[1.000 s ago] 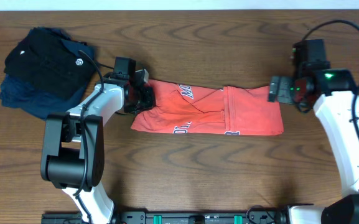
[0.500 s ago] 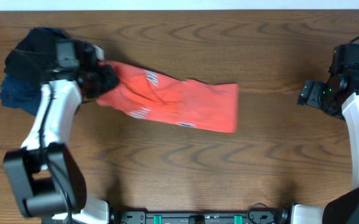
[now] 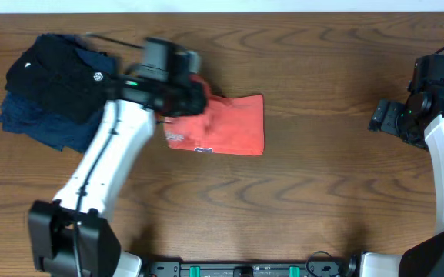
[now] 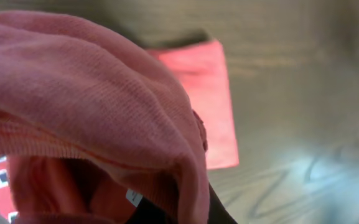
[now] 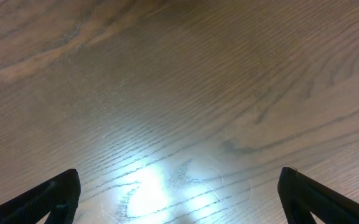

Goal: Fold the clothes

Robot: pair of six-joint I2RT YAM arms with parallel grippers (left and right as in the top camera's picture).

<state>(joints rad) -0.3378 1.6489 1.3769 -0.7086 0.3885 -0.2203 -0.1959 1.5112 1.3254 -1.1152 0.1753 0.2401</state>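
the red shirt (image 3: 233, 127) lies a little left of the middle of the bench (image 3: 322, 208). it is a short, thick rectangle with straight edges on its right and lower sides. bits of the white print (image 3: 177, 139) peek out along its lower left edge.

the left hand (image 3: 189, 98) is at the shirt's upper left corner, closed tight on a bunch of the fabric. in the left wrist view the pinched cloth drapes over the fingers and fills most of the picture, with a flat part of the shirt on the wood beyond it. so that end is lifted off the bench while the rest lies flat.

the right hand (image 3: 382, 117) hangs over bare wood far to the right, well apart from the shirt. its fingers are spread as wide as they go and hold nothing.

at the far left of the bench sits a dark pile of clothes (image 3: 52, 96), black on navy. it is near the shirt but not touching it, as far as the overhead view shows, and the left arm crosses between them.

as i judge it, the folding is well along: the shirt looks doubled lengthwise and then across. what is left is to lay the gripped end down squarely and let go. the upper left corner looks lumpy, so it may need tidying. only one red shirt is in sight; whether another waits i cannot tell.
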